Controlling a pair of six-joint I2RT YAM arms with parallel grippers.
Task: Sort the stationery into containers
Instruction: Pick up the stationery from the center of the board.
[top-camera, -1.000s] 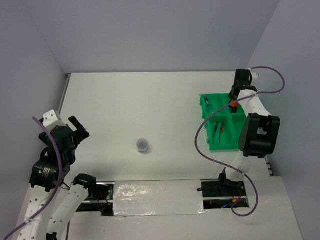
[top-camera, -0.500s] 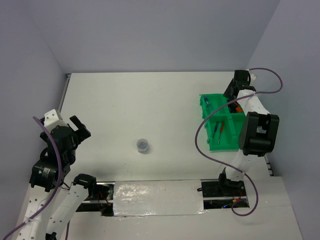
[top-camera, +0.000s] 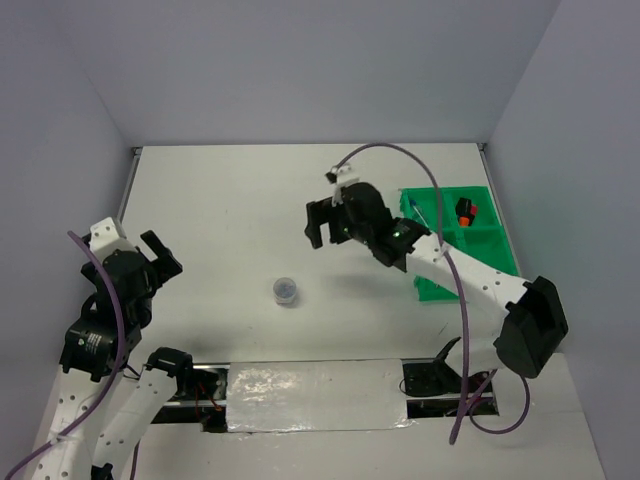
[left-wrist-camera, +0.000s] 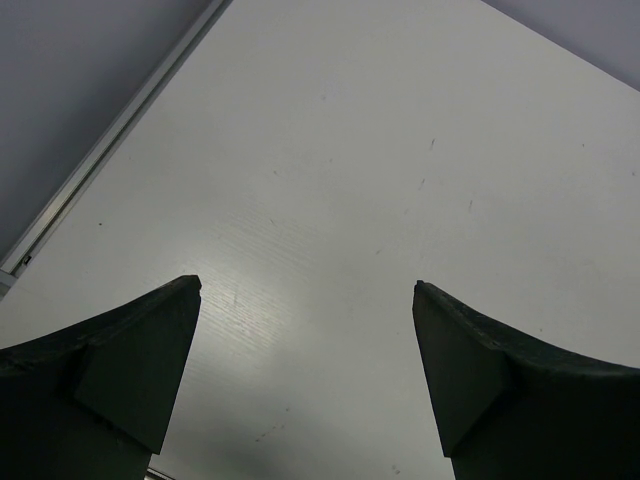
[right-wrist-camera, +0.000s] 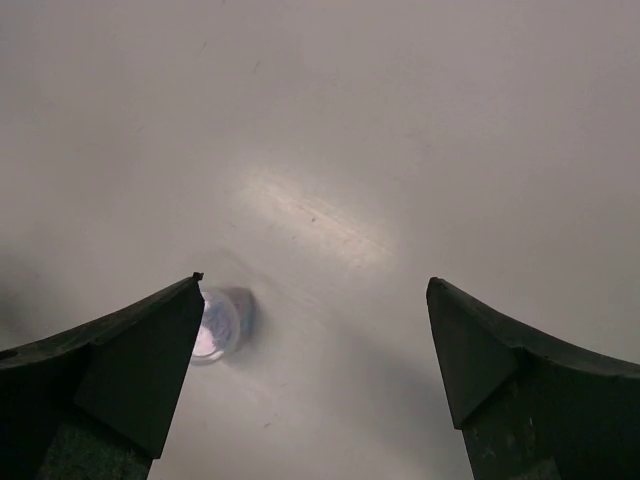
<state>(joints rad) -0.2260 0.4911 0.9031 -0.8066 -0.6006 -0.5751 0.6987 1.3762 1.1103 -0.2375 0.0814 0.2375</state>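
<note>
A round clear jar (top-camera: 285, 290) stands alone on the white table, left of centre. My right gripper (top-camera: 322, 228) hangs open above the table, up and to the right of the jar, with nothing between its fingers. In the right wrist view the jar (right-wrist-camera: 218, 325) peeks out beside the left fingertip (right-wrist-camera: 150, 340), and the right gripper (right-wrist-camera: 315, 285) is empty. The green tray (top-camera: 487, 236) sits at the right; a black highlighter with an orange cap (top-camera: 464, 211) lies in its far compartment. The right arm hides the tray's near part. My left gripper (top-camera: 155, 255) stays open at the left edge.
A blue item (top-camera: 410, 204) lies at the tray's far left corner. The left wrist view shows only bare table between the left gripper (left-wrist-camera: 308, 285) jaws and a rail (left-wrist-camera: 110, 140) along the table's edge. A taped strip (top-camera: 315, 395) runs between the arm bases.
The right gripper opened over the tray's far compartment and left the orange-capped highlighter there. The right arm then swung left to over the table's middle. The left arm barely moved.
</note>
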